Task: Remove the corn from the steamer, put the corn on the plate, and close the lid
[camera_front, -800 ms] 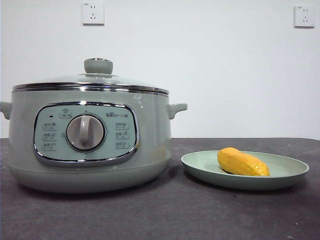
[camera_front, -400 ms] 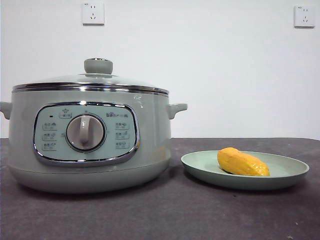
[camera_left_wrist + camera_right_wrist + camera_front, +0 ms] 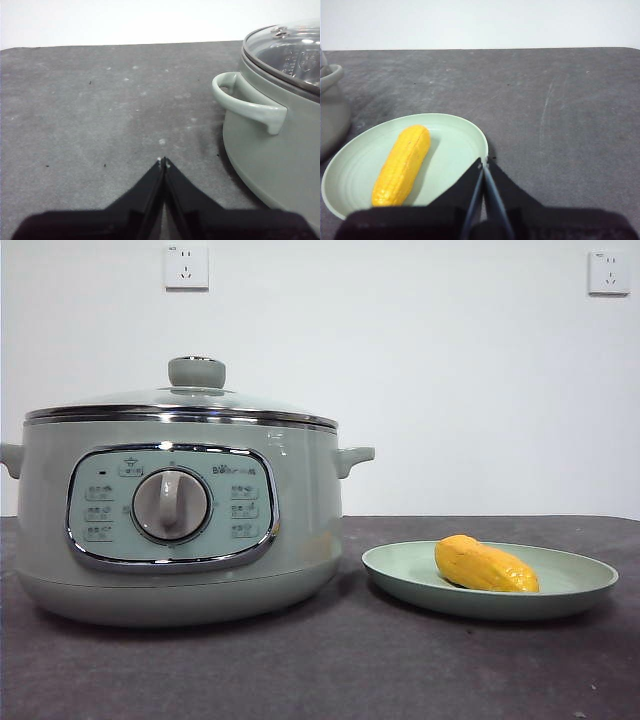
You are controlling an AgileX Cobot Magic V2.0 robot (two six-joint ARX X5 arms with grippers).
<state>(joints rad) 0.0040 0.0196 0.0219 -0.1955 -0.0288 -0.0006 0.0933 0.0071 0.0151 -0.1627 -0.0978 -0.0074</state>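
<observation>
All three steps look done: corn [image 3: 485,565] lies on its side on the plate [image 3: 585,585], lid [image 3: 185,405] seated on the steamer [image 3: 300,530]. Corn is a stubby yellow cob, kernel rows visible. My left gripper [image 3: 164,162] and right gripper [image 3: 484,161] are both closed on nothing, low over the desk [image 3: 400,670].

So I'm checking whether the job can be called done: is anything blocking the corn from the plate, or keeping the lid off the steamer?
Nothing visible does. The corn already lies on the plate, and the lid sits closed on the steamer. Both the left gripper and right gripper are shut and empty.
</observation>
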